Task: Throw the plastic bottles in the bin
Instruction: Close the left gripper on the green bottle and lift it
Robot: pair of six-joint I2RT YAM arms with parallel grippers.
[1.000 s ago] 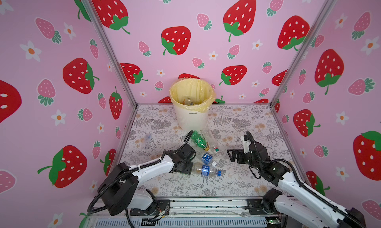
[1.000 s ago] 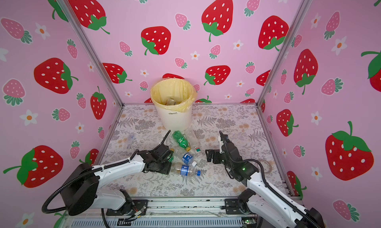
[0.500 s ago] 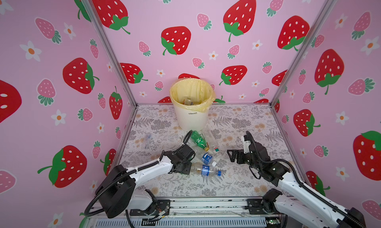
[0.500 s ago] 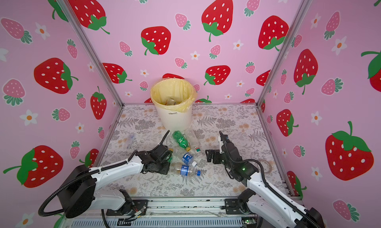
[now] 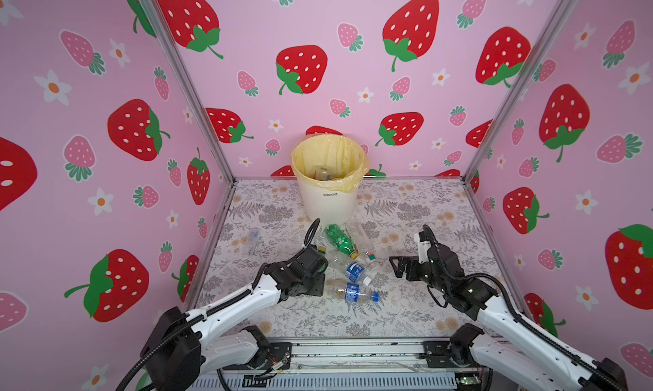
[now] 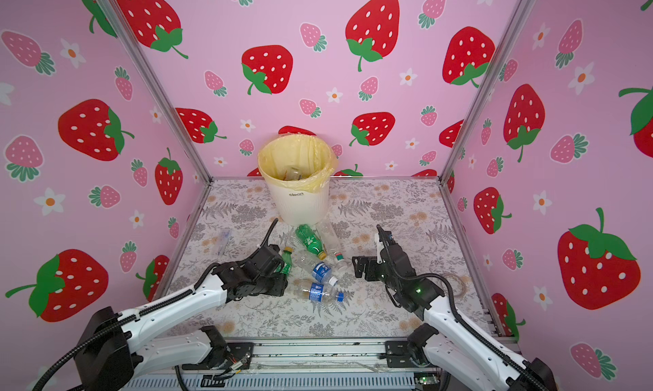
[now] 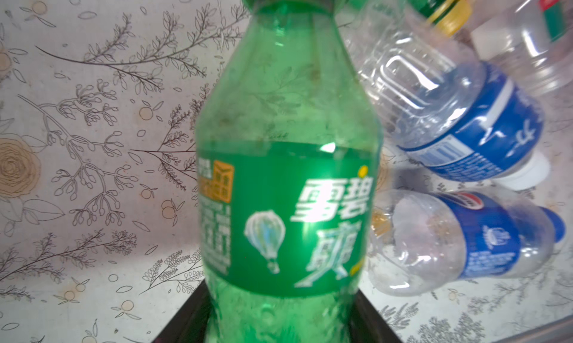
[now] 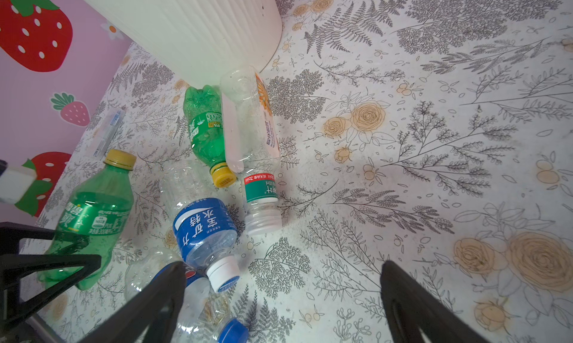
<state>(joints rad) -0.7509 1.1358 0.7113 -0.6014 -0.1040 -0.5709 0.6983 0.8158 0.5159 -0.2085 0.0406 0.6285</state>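
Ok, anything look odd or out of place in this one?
One clear bottle lies alone near the left wall, well apart from the cluster in front of the bin. The bin's yellow liner hangs unevenly, sagging lower on one side. A blue-capped bottle looks crumpled at its base.

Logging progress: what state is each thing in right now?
Bin: upright, lined, some items inside.
Left claw: shut on standing green bottle.
Right claw: open, empty.
Other green bottle: lying, capped.
White-capped bottle: lying.
Blue-capped bottle: lying.
Red-and-green-label bottle: lying.
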